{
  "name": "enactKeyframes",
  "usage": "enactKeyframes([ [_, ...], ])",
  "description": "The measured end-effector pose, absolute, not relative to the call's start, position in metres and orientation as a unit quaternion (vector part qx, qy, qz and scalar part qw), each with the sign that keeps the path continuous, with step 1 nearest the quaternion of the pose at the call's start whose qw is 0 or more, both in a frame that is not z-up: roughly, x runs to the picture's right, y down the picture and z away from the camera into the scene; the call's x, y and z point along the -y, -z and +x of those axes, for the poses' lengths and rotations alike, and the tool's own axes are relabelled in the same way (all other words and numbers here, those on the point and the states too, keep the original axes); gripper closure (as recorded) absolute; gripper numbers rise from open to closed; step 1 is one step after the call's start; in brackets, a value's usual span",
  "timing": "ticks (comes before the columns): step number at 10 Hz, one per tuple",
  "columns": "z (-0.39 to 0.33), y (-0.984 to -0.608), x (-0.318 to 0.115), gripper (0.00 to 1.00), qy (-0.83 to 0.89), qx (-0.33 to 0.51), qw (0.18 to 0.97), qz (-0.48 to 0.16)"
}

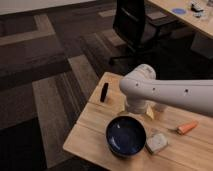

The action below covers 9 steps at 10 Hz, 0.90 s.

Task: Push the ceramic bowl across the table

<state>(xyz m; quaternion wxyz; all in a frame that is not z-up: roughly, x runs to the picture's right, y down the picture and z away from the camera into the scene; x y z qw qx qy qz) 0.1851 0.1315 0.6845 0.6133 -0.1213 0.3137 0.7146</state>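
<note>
The ceramic bowl [126, 136] is wide, glossy and dark navy, and stands near the front of the light wood table [90, 132]. My white arm reaches in from the right, and its bent end [140, 82] hangs over the table behind the bowl. The gripper [136, 111] points down from that end, just behind the bowl's far rim, and is mostly hidden by the arm. I cannot tell whether it touches the bowl.
A small black object [104, 92] stands near the table's far left edge. A pale grey block [157, 142] lies right of the bowl, with an orange carrot-like piece [187, 127] beyond it. A black office chair [135, 25] and a long desk [187, 17] stand behind.
</note>
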Motion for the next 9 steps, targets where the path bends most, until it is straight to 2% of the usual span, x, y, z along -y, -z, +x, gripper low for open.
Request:
enactKeyframes([
  [4, 0.188, -0.685, -0.132, 0.2, -0.713, -0.317, 0.614, -0.119],
  [6, 0.231, -0.687, -0.137, 0.2, -0.714, -0.336, 0.606, -0.094],
  [9, 0.278, -0.707, -0.155, 0.2, -0.715, -0.315, 0.617, -0.09],
])
